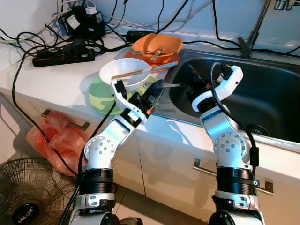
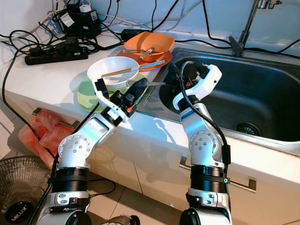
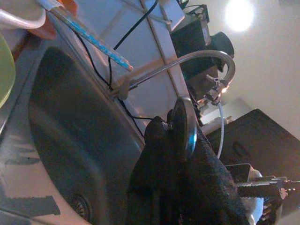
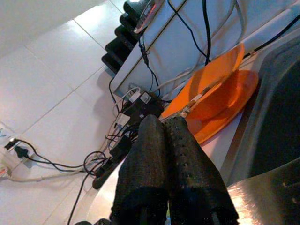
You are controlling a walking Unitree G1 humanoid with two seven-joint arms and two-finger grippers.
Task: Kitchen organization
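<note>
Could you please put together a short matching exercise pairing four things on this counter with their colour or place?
Things:
1. bowl
2. plates
3. power strip
4. drain

Descriptions:
A. orange, stacked beside the sink
B. at the bottom of the steel basin
C. white, with a chopstick across it
D. black, at the counter's far left among cables

Pairs: 1-C, 2-A, 3-D, 4-B
</note>
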